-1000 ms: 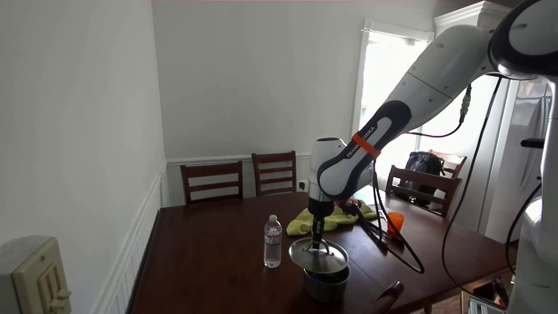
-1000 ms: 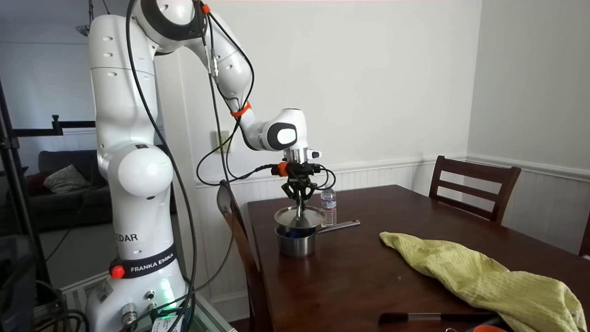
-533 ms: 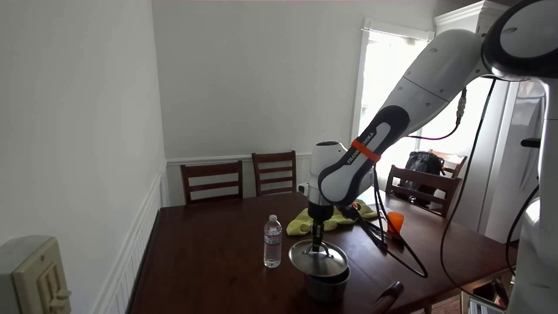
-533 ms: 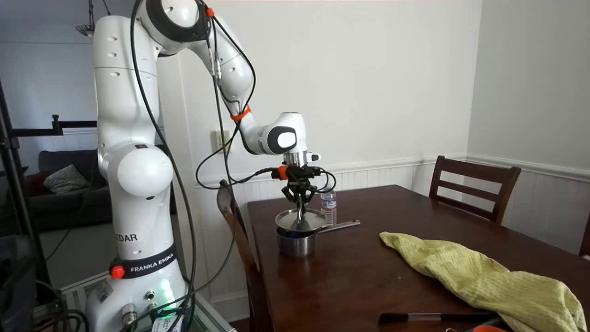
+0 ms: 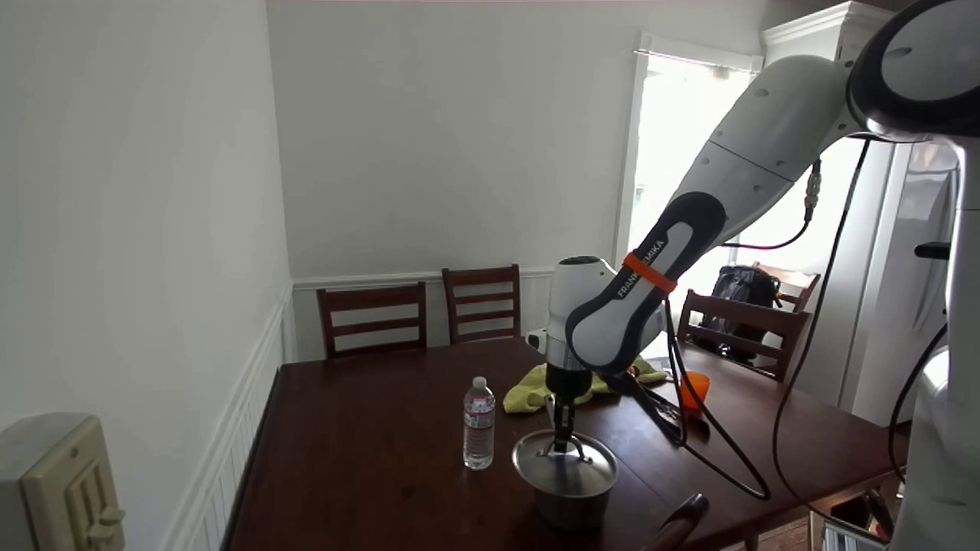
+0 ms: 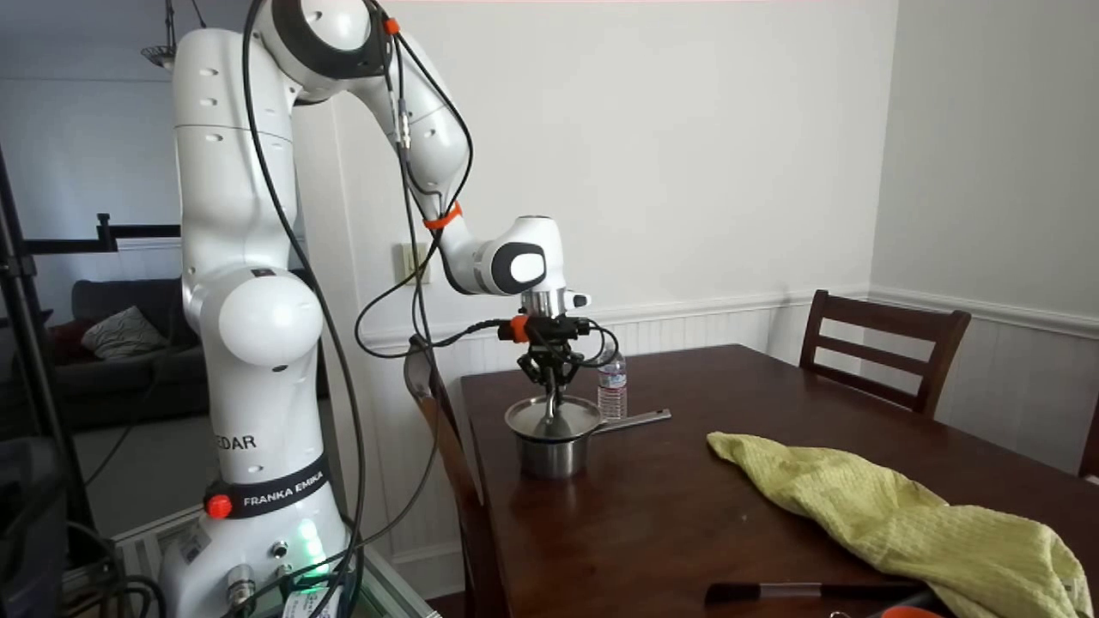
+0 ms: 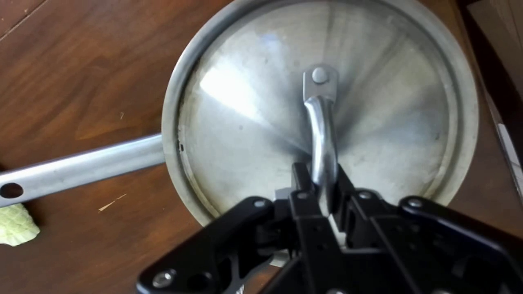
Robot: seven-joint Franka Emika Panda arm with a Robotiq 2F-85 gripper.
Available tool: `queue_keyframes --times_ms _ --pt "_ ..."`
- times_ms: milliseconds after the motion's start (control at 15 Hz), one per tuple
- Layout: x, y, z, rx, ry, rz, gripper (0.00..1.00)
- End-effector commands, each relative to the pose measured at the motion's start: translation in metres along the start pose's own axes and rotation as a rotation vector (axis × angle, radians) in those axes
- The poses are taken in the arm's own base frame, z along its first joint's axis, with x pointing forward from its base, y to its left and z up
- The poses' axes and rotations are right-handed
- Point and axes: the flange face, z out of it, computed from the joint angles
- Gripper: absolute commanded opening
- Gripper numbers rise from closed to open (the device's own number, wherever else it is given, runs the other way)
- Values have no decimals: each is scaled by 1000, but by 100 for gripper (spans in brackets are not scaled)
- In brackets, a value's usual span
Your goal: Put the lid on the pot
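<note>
The silvery round lid (image 5: 570, 480) lies over the mouth of the small silvery pot (image 5: 574, 513). Both show in an exterior view, as lid (image 6: 573, 421) and pot (image 6: 554, 458). The lid covers the opening; a thin dark line shows under its edge, so I cannot tell if it sits fully on the rim. My gripper (image 7: 318, 173) is shut on the lid's arched metal handle, one finger on each side. The gripper (image 5: 562, 444) points straight down from above, also in an exterior view (image 6: 551, 390). In the wrist view the lid (image 7: 245, 155) hides the pot's body.
The pot's long handle (image 6: 634, 421) sticks out over the table. A clear water bottle (image 5: 479, 425) stands close by. A yellow-green towel (image 6: 901, 506), an orange cup (image 5: 695, 390) and a black-handled utensil (image 6: 807, 591) lie farther off. A chair (image 6: 459, 455) stands at the table edge.
The gripper has lowered the lid and shifted it slightly sideways over the pot. The dark gap between lid and pot has nearly closed. The pot has not moved.
</note>
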Motion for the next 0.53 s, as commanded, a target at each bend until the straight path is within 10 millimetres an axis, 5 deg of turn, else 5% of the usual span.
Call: queue_keyframes --times_ms 0,267,333,467 --pt "-16 -10 -4 -39 29 17 4" --pt "-27 -18 0 -56 37 46 4" --pt "-29 -19 1 -61 36 55 40" --pt "-31 -18 -1 -75 52 83 47"
